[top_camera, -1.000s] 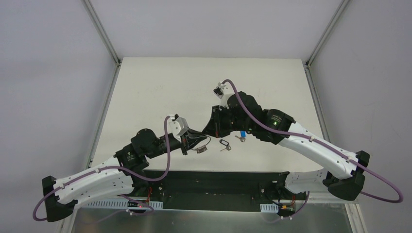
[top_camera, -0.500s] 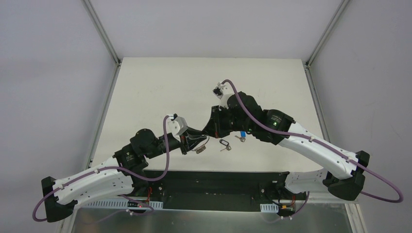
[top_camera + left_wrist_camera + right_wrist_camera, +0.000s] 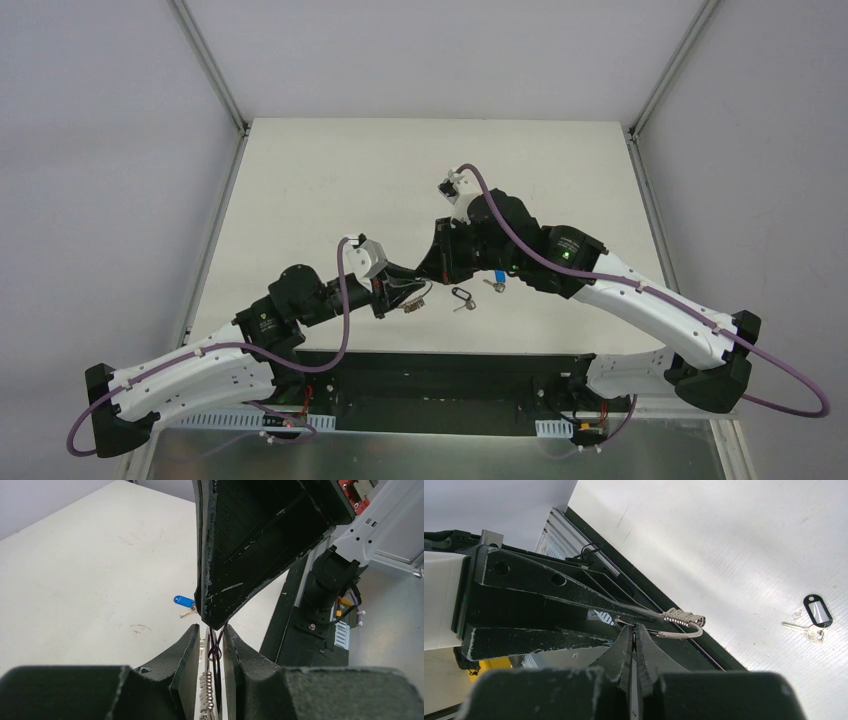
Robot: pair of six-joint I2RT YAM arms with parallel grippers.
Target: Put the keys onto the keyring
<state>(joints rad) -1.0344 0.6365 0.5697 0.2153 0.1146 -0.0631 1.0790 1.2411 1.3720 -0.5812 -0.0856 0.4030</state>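
Here, near the front edge of the desk (image 3: pixel 330 200), held up off the surface and pinched from two sides: the keyring (image 3: pixel 684 616). Thin silver wire, only a short arc of it showing, with a small ribbed coil of metal at one end, bright against dark fingers. Gripped by the left claw (image 3: pixel 211 630), closed down to a narrow slot with the coil and the wire inside it. Nipped as well by the right claw (image 3: pixel 633 628), tips all but touching on the wire, coming in from the opposite side, nose to nose with the left. Very little room there, barely a gap between the two claws. Just to the right, lying flat on the desk and apart from the ring: the black-headed key (image 3: pixel 816 611), its small silver blade beside its tag. A little farther right, the blue-headed key (image 3: pixel 184 601), also flat on the desk. Both off the ring. Nearer the arm bases, the black rail (image 3: pixel 440 365) along the desk's front edge. Beyond the claws, broad white desk surface running on to the far edge and out to both side edges.
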